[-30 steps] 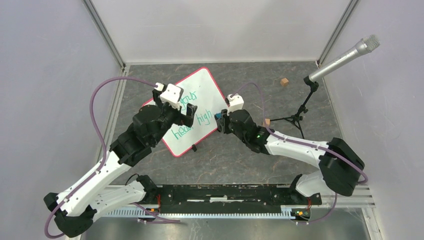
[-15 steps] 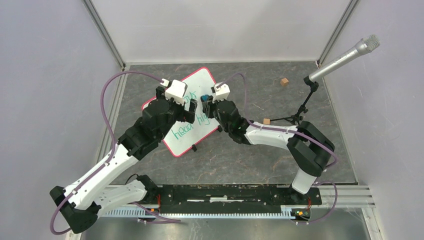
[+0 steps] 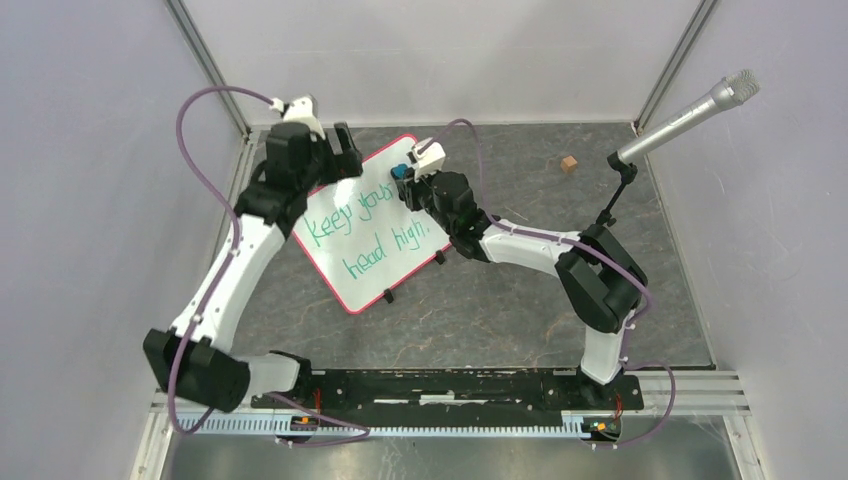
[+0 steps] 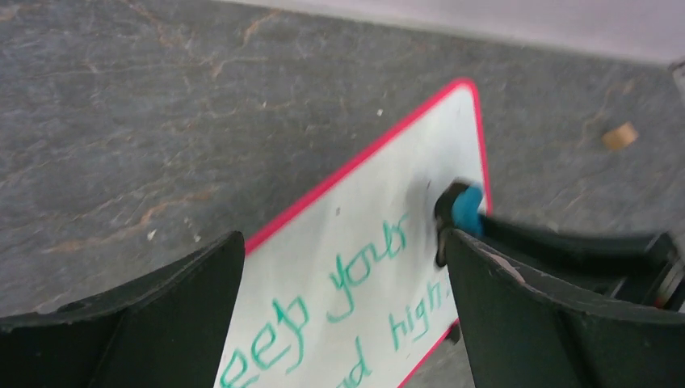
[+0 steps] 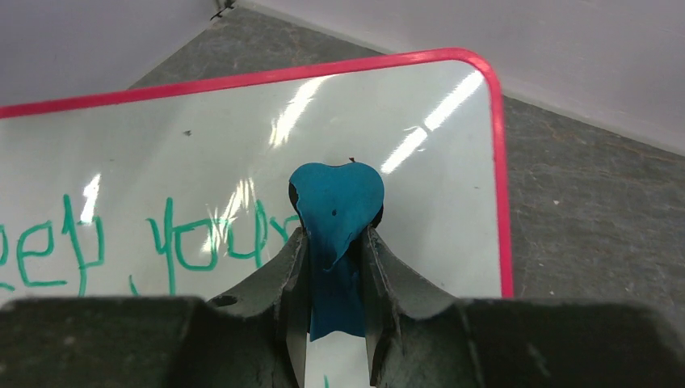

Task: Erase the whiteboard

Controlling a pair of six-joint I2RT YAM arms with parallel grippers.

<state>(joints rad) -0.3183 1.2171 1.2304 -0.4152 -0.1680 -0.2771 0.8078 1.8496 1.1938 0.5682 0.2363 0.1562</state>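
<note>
The whiteboard [image 3: 375, 225] lies tilted on the grey table, white with a thin red rim, and bears green handwriting "Keep your head high". It also shows in the left wrist view [image 4: 363, 267] and the right wrist view [image 5: 242, 162]. My right gripper [image 3: 402, 176] is shut on a blue eraser [image 5: 335, 218] and holds it over the board's far corner, just right of the word "your". My left gripper [image 3: 335, 140] is open and empty above the board's far left edge. The eraser shows in the left wrist view [image 4: 467, 206].
A microphone [image 3: 690, 115] on a small black tripod [image 3: 595, 235] stands at the right. A small wooden cube [image 3: 568, 163] lies at the far right of the table. Grey walls close the back and sides.
My left arm has swung back to the far left, uncovering the writing. My right gripper has moved left and farther along the board with the eraser.
</note>
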